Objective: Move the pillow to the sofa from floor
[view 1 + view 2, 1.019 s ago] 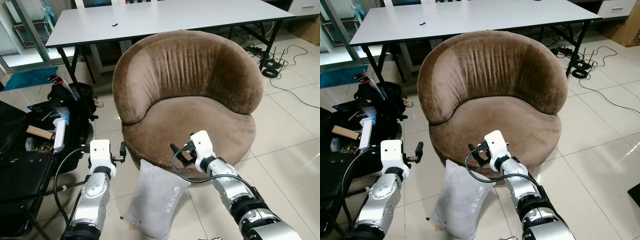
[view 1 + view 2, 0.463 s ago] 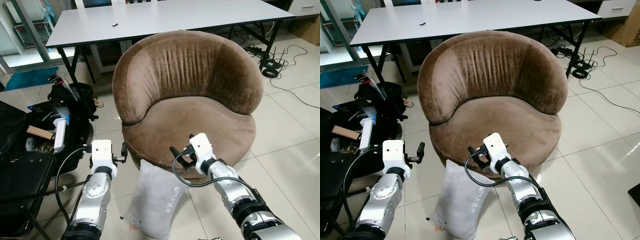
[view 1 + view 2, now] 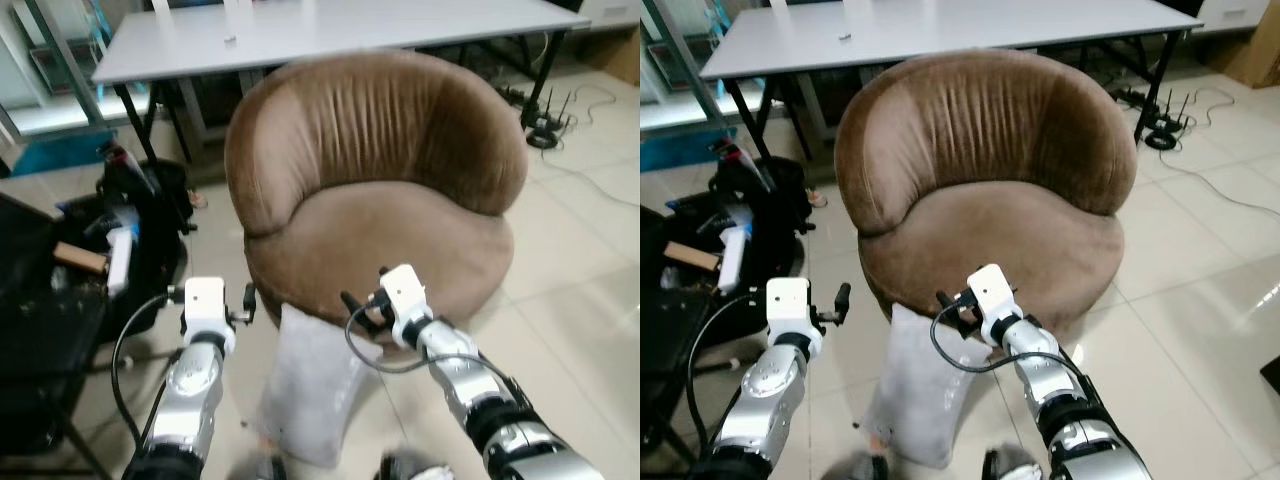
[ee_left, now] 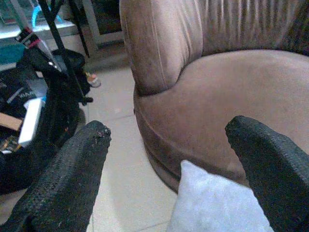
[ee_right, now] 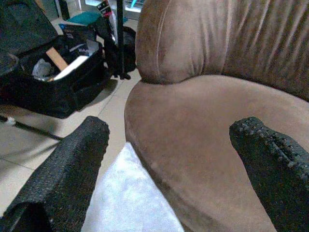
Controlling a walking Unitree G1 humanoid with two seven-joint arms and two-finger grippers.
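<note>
A grey pillow [image 3: 312, 385] stands on end on the tiled floor and leans against the front of the round brown sofa [image 3: 400, 230]. My left gripper [image 3: 210, 294] hovers open just left of the pillow's top corner. Over the pillow's top right corner, my right gripper [image 3: 366, 303] is open and close to the sofa's front edge. Through the left wrist view the pillow's corner [image 4: 212, 205] lies low between the wide-apart fingers [image 4: 72, 179]. The right wrist view has the pillow [image 5: 130, 205] below its spread fingers [image 5: 67, 169], with the sofa seat [image 5: 203, 140] straight ahead.
A white table [image 3: 300, 35] stands behind the sofa. An open black case and bags [image 3: 90, 260] crowd the floor on the left. Cables [image 3: 550, 125] lie on the tiles at the far right. My legs [image 3: 405, 466] show at the bottom edge.
The whole picture has shifted and blurred, so the camera has moved forward and down. Both grippers stay open by the pillow's top; the pillow has not moved.
</note>
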